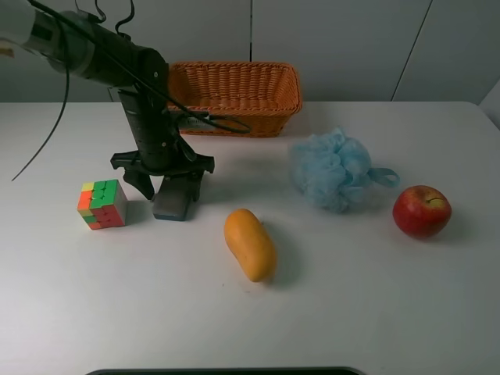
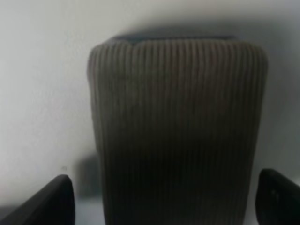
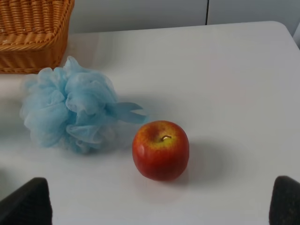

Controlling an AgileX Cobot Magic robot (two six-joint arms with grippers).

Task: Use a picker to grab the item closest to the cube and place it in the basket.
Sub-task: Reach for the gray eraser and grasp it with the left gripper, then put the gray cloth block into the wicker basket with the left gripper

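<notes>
The grey ribbed block point(image 1: 173, 205) lies on the surface point(image 1: 351, 312), at 3 o'clock of the cube point(image 1: 102, 204). It is probably light, soft and grippy, best pinched across its long sides. The jaws of the left gripper point(image 1: 169, 187) stand apart, straddling it.

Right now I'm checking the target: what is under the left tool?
A grey ribbed pad lies on the table under the open left tool; the arm covers its far end.
</notes>
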